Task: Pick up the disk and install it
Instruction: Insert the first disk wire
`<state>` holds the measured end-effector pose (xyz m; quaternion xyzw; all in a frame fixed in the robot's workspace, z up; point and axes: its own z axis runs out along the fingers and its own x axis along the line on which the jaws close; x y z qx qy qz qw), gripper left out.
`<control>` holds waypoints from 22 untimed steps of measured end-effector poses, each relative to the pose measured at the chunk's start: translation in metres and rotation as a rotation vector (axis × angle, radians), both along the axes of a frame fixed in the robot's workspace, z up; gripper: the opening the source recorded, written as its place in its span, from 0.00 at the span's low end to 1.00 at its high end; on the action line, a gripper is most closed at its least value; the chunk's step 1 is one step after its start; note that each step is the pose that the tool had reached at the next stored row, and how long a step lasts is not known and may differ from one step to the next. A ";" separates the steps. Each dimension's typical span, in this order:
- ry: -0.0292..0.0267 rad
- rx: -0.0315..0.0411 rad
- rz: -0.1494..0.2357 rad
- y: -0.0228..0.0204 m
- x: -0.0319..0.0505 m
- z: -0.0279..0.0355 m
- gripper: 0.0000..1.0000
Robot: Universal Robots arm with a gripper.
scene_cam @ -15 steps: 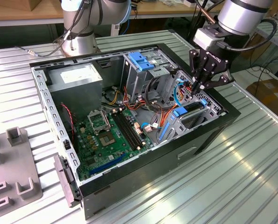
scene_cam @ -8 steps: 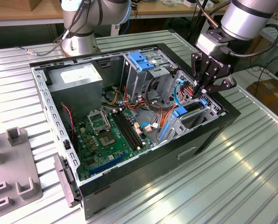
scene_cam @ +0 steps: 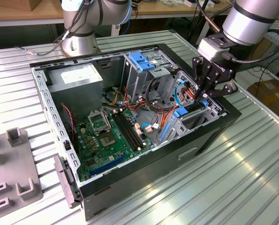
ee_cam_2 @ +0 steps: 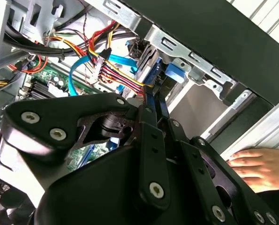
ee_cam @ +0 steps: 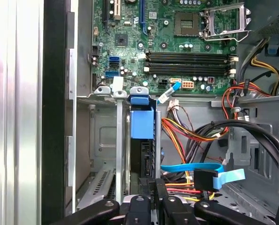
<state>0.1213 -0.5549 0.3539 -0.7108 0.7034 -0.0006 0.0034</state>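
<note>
While the open computer case lies on its side on the slatted metal worktop, the arm is reached down over the drive bay at the exterior view's right end of the case. Toward the exterior view's left and near side, the green motherboard is seen, with a grey power supply box beyond it at the far left corner. A metal drive cage with a blue plastic handle stands at the far middle. Red, orange, yellow and blue cables are bundled just beside the bay.

The disk is seen standing on edge in the bay slot, its blue bracket uppermost in the first wrist view, partly seated between the metal rails. The gripper is placed directly above it, with its fingers drawn narrowly together about the disk's edge; a firm hold is judged likely, though contact itself is hidden.

Several risks are judged from here. If the disk is tilted against the rails, it could be jammed rather than slid home. The cables just beside the slot could be snagged or pinched by the fingers. A person's hand rests on the worktop near the case wall, so a sideways swing could strike it.
</note>
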 end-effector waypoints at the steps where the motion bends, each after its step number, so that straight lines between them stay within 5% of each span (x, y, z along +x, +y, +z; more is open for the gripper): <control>1: 0.0000 0.0002 0.000 0.0000 0.0000 -0.0003 0.16; 22: 0.0000 0.0001 0.000 -0.0029 -0.0011 -0.0050 0.16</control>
